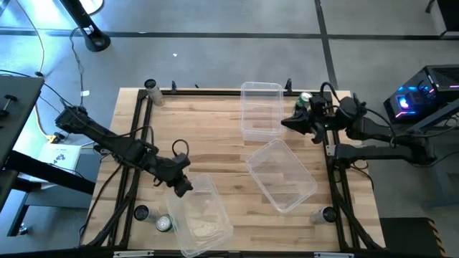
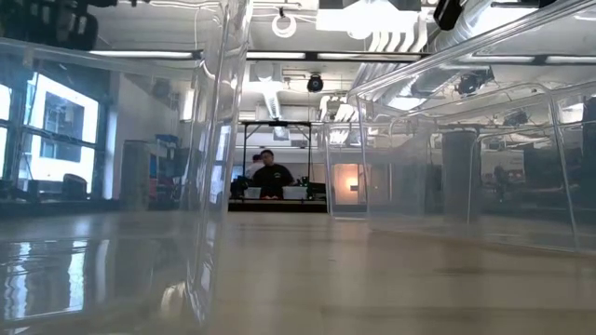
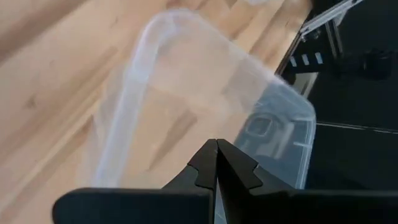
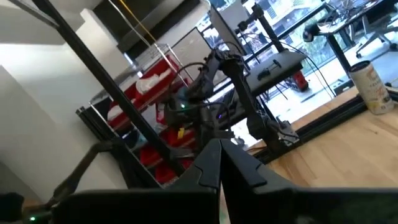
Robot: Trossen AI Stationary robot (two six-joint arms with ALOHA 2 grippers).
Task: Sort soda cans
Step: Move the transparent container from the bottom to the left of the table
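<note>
At far-right corner — green can (image 1: 305, 98) half-hidden by right gripper (image 1: 295, 122); both grippers' fingers pressed together | left gripper (image 1: 182, 188) over tub (image 1: 208, 222)

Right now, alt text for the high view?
Overhead of a wooden table with three clear tubs, cans scattered at its corners. The left gripper sits at the near-left tub; the right gripper is by a green can at the far right.

5 cans (image 1: 150, 87) at table corners
</note>
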